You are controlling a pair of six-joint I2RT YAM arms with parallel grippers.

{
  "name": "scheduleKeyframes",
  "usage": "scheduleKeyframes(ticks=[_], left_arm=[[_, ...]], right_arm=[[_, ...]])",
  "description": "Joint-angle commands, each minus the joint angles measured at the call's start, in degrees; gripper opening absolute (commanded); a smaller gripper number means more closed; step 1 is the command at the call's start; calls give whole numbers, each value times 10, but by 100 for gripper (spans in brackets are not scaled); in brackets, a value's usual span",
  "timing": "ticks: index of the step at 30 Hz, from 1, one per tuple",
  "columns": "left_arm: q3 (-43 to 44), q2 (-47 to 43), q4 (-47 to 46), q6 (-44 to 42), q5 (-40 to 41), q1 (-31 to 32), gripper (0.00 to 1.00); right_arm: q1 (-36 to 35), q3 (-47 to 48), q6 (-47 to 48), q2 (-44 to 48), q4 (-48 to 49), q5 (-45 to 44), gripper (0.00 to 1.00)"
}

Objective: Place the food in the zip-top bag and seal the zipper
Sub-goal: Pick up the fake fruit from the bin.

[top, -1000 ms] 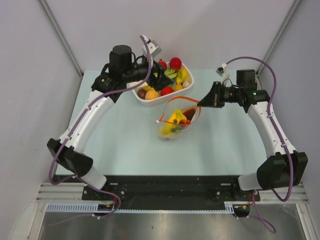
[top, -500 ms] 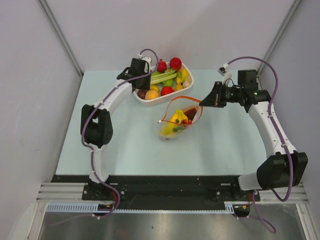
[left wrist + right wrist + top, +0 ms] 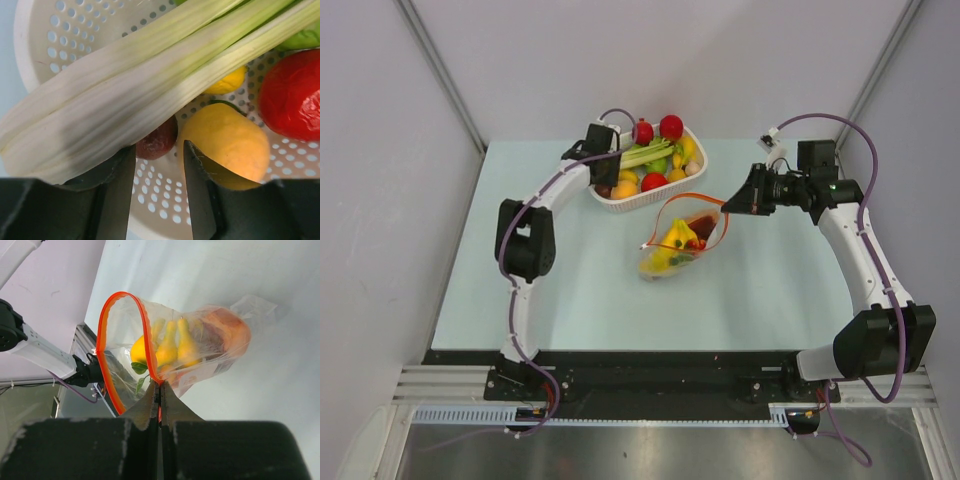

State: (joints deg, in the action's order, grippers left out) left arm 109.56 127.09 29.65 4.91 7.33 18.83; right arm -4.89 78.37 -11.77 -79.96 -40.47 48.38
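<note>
The clear zip-top bag (image 3: 676, 245) lies mid-table with its mouth open. Its orange-red zipper (image 3: 670, 203) forms a raised loop. Inside are a yellow banana bunch (image 3: 670, 236), a dark reddish piece (image 3: 701, 221) and small orange and red pieces. My right gripper (image 3: 723, 206) is shut on the zipper strip (image 3: 159, 390) and holds the rim up; the bananas (image 3: 172, 345) show through the plastic. My left gripper (image 3: 607, 168) is open and empty, low in the basket's left end. A dark red piece (image 3: 158, 142) and a yellow-orange fruit (image 3: 227, 147) lie just beyond its fingertips (image 3: 122, 185).
The white perforated basket (image 3: 630, 205) stands at the back, holding the green-white leek (image 3: 646, 155), red fruits (image 3: 670, 126) and other produce. In the left wrist view the leek (image 3: 150, 85) crosses just above my fingers, with a red fruit (image 3: 292, 95) at right.
My left arm has folded in and swung its gripper down into the basket's left end. My right gripper still holds the zipper, almost unmoved.
</note>
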Motion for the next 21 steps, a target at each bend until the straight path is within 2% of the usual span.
scheduleKeyframes(ticks=[1,3,9,18,21], left_arm=[[50,32,3,-12,44,0,48],[72,53,14,-12,51,-1,50],[122,98,64,-4,46,2,69],[126,123,78,6,3,9,68],[125,126,85,13,-22,12,72]], right_arm=[[4,26,8,14,5,3,0],[4,27,8,12,4,3,0],[7,31,10,12,3,4,0],[12,36,12,12,0,3,0],[14,37,12,12,-1,4,0]])
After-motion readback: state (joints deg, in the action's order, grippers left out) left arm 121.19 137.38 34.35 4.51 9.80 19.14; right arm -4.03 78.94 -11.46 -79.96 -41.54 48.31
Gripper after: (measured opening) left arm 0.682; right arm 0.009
